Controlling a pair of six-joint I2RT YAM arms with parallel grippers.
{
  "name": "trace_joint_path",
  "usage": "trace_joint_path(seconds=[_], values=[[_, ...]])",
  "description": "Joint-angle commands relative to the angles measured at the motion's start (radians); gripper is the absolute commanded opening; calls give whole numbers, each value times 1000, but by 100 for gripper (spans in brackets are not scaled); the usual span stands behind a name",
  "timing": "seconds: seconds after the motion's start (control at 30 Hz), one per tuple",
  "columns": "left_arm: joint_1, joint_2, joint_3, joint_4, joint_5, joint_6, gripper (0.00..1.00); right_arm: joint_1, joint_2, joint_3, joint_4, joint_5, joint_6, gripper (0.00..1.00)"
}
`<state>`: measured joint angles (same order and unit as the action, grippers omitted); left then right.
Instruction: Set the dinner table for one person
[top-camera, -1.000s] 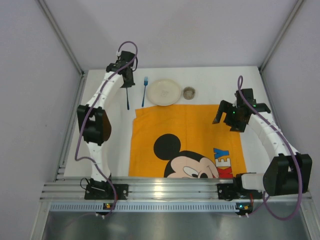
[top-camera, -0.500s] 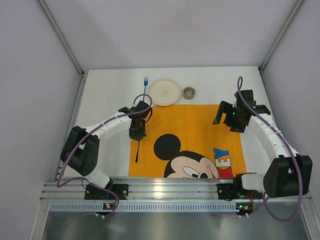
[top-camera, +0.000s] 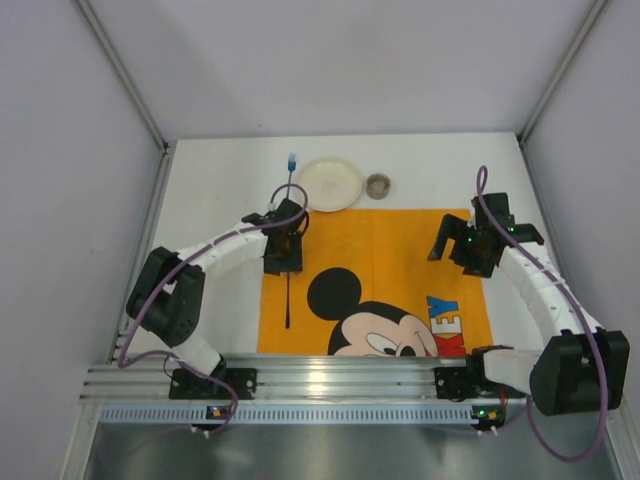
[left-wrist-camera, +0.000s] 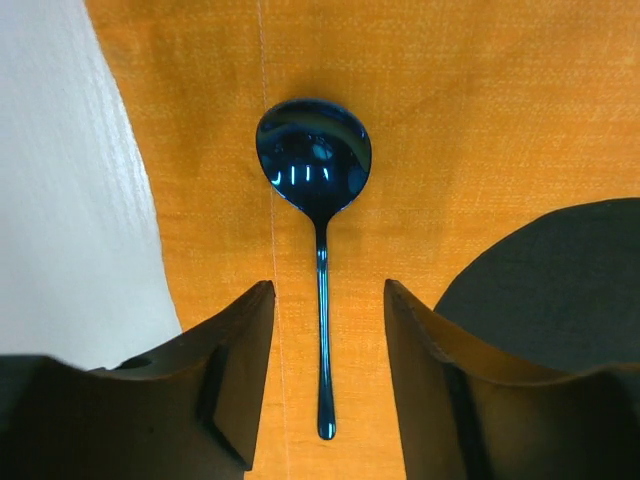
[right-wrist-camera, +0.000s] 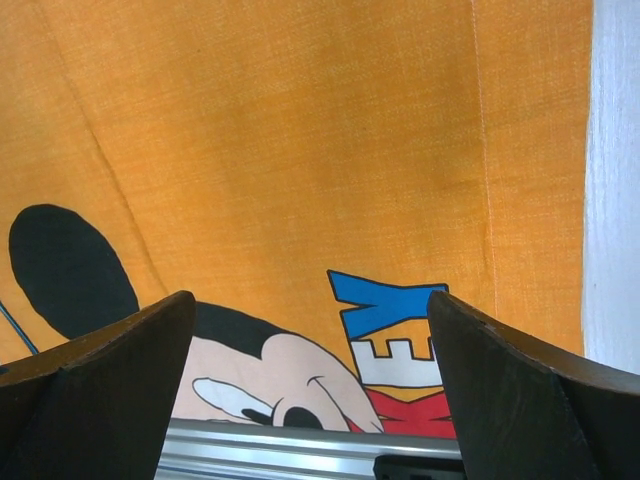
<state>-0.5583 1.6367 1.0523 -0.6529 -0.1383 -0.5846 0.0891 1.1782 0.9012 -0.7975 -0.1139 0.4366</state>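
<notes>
Toward left edge of surface (top-camera: 205, 190), blue spoon (left-wrist-camera: 315, 160) lay free on orange mat (top-camera: 400, 250) between parted jaws of left pincer (left-wrist-camera: 327, 290); straight lift would avoid dragging it. Right pincer (right-wrist-camera: 310, 295) gaped empty.

Top cam: high at near edge, looks down on table (top-camera: 210, 190). Wrist cams: close, downward; all share orange mat (top-camera: 400, 250).

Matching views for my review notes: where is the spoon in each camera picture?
Top external: the spoon lies on the orange mat near its left edge, beside the black ear.
Left wrist: centre, bowl uppermost, handle inside the open left gripper, untouched.
Right wrist: only a thin blue line at lower left, probably its handle.
Shared landmark: the orange mat.
</notes>
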Motion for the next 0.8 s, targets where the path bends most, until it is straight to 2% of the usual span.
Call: trace_joint_path(seconds=[0.0, 0.07, 0.13, 0.27, 0.4, 0.6, 0.77], values=[[-3, -11, 99, -25, -53, 11, 54, 3, -28, 2, 7, 22, -16, 100], [0, -3, 159, -68, -95, 51, 60, 3, -32, 7, 6, 26, -16, 100], [23, 34, 260, -89, -130, 96, 61, 3, -34, 10, 6, 26, -18, 100], [99, 141, 412, -109, -124, 153, 57, 3, -37, 13, 3, 26, -16, 100], [194, 261, 543, -116, -81, 175, 49, 3, -51, 10, -3, 28, -18, 100], [236, 406, 610, -113, -63, 190, 40, 3, -58, 2, -17, 40, -21, 100], [250, 480, 617, -93, -47, 184, 38, 3, -54, 4, -26, 49, -29, 100]])
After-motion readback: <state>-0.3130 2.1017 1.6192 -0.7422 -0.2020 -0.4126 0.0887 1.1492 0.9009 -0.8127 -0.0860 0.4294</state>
